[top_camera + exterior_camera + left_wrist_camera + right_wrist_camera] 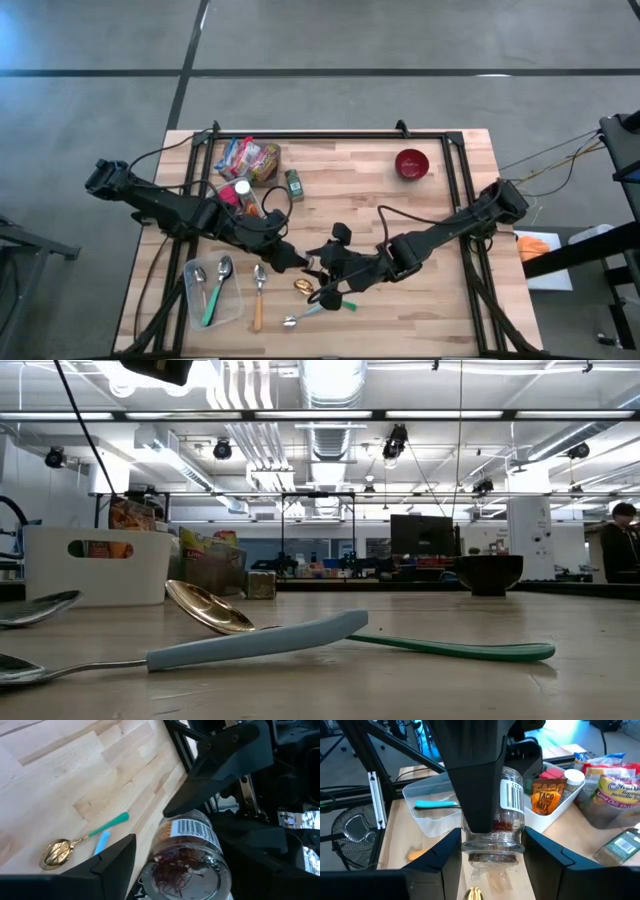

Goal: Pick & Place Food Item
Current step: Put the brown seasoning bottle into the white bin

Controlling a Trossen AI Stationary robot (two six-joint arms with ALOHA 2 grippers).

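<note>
Both wrist views show the spice jar (187, 855) gripped by both arms' jaws; the low view misses it.

The wooden table (360, 195) carries a red bowl (411, 163), spoons and snack packets (249, 158).

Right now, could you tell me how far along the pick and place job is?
Done: the jar is off the table. In hand: it sits between both grippers, the left and the right, mid-handover above the spoons. Left: one releases and the other sets it down; the destination is unclear.
</note>
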